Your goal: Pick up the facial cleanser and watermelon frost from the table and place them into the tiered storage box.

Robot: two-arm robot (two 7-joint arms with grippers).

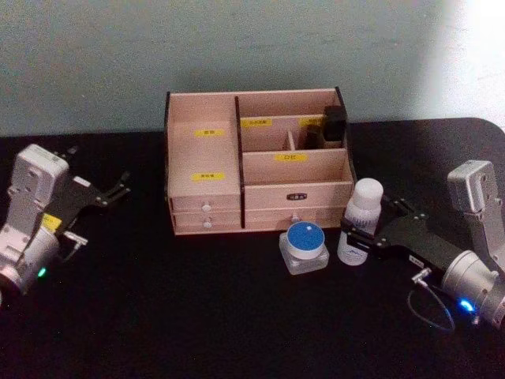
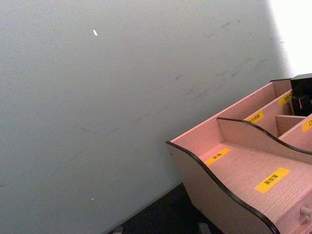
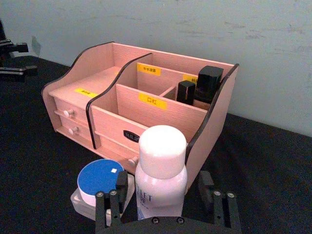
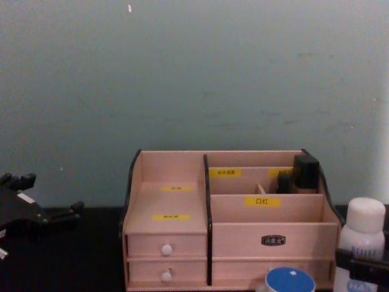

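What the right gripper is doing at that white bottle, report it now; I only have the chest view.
Observer: The right gripper is open. Its fingers stand on either side of the facial cleanser, with a gap showing on both sides.
Operator: Give me the jar's spot.
Observer: The watermelon frost stands on the table to the robot's left of the bottle. It is apart from the bottle and in front of the tiered storage box.
Operator: Now the left arm.
Observer: The left gripper is open and parked at the table's left, away from the box.
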